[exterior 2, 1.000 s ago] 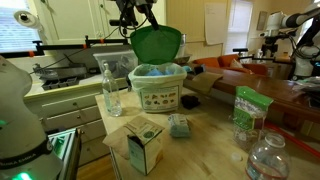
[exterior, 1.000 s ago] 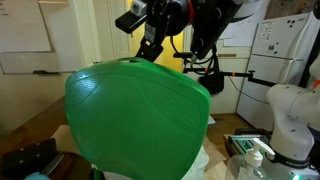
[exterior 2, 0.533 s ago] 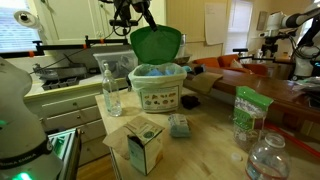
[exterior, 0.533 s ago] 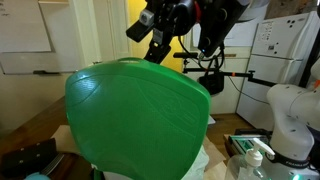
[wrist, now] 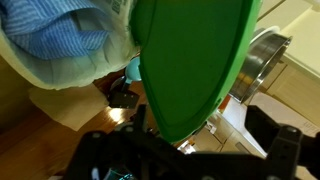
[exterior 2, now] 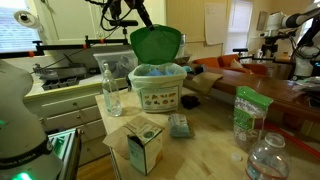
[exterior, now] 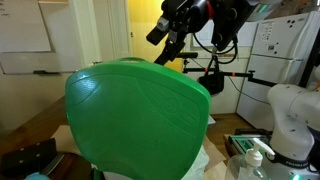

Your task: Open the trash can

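Trash can (exterior 2: pixel 158 88) with its glossy bright-green plastic lid (exterior: pixel 135 115) stands open below the black pincer (exterior: pixel 168 40), which is still close to the lid, jaws spread, so job looks basically done.

Far side of bin: upright green lid (exterior 2: pixel 157 44) of the trash can (exterior 2: pixel 158 90) blocks the way.
Left: clear bottle (exterior 2: pixel 111 88) just beside it.
Near: carton (exterior 2: pixel 143 142), small packet (exterior 2: pixel 180 125); green-labelled bag and another clear bottle to their right.
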Controlling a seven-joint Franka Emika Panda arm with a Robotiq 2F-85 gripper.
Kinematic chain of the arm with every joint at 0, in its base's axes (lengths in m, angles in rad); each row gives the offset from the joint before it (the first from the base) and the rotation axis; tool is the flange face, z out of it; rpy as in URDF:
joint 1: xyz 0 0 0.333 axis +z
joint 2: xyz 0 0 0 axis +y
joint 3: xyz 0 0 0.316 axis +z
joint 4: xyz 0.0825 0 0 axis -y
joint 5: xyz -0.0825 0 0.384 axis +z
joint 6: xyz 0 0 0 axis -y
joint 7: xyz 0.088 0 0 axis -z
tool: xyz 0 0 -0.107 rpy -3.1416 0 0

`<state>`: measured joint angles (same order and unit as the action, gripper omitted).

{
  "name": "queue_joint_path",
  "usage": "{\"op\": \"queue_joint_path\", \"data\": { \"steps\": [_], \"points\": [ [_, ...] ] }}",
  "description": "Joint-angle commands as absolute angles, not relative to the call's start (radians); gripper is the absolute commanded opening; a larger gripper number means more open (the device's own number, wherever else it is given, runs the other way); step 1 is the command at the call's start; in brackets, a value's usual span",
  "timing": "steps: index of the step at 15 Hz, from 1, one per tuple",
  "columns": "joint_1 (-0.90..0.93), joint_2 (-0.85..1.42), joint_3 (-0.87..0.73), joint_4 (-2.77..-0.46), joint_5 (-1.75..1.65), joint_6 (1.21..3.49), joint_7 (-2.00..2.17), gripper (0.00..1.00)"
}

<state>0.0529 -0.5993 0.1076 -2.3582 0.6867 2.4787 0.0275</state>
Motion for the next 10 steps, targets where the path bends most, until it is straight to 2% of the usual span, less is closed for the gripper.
{"op": "queue_joint_path", "data": {
  "steps": [1,10],
  "points": [
    [0.043,-0.678,0.089,-2.416,0.582,2.428,0.102,1.0],
    [0.042,-0.744,0.019,-2.448,0.408,2.172,0.126,1.0]
  ]
}}
